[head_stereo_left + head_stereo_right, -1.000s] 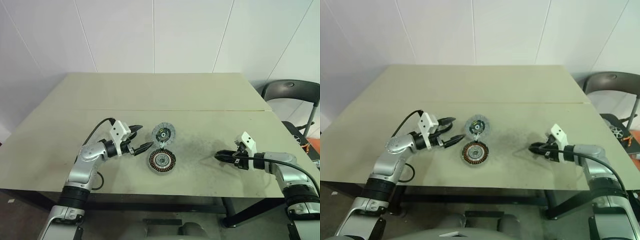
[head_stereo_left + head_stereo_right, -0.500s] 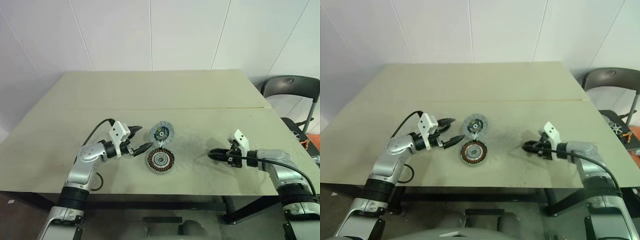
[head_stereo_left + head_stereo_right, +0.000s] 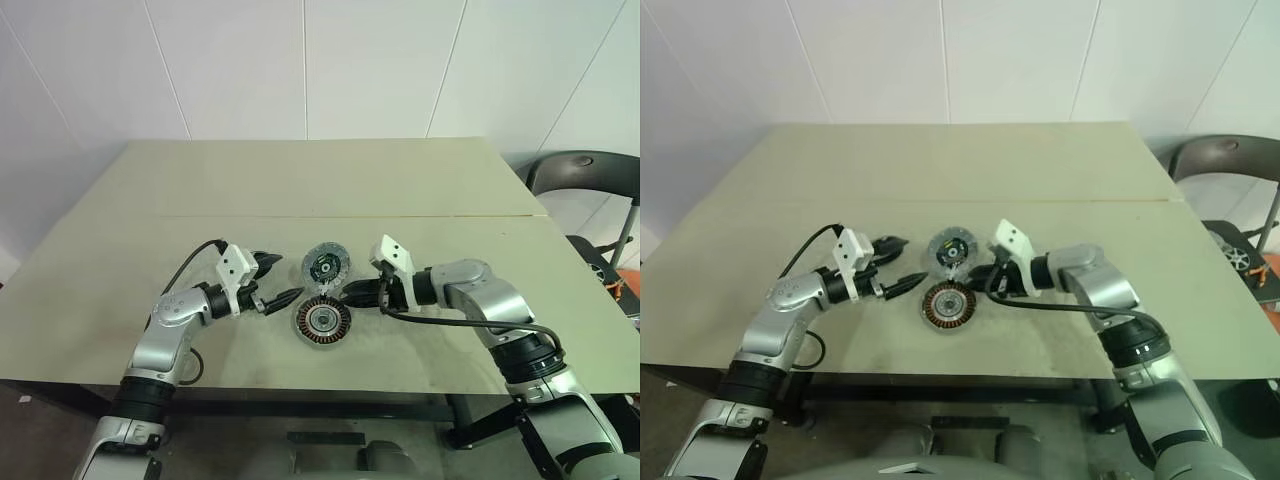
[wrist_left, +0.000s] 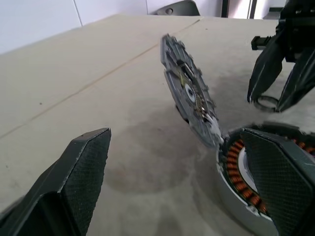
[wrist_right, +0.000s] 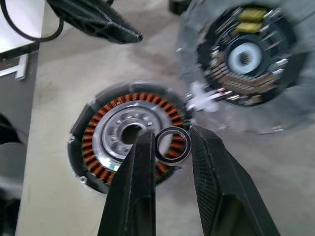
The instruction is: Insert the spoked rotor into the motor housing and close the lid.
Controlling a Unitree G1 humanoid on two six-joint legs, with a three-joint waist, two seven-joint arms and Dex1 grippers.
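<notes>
Your left hand stands released, its two black fingers spread wide and pointing toward the parts from their left side, touching nothing. Your right hand is clenched on a small dark ring, pinched between its fingertips and held just above the parts.

The spoked rotor lies flat on the tabletop between the two hands. Its copper-brown spokes surround a silvery hub, and it sits inside the motor housing, whose grey rim shows around the spokes. In the right wrist view, the ring hangs over the rotor's edge, on the side nearest the lid.

The lid stands tilted on its edge, just behind the rotor, its lower rim at the housing. Its dark inner face with small yellow parts is turned toward you.

A dark chair stands beyond the tabletop's right corner.
</notes>
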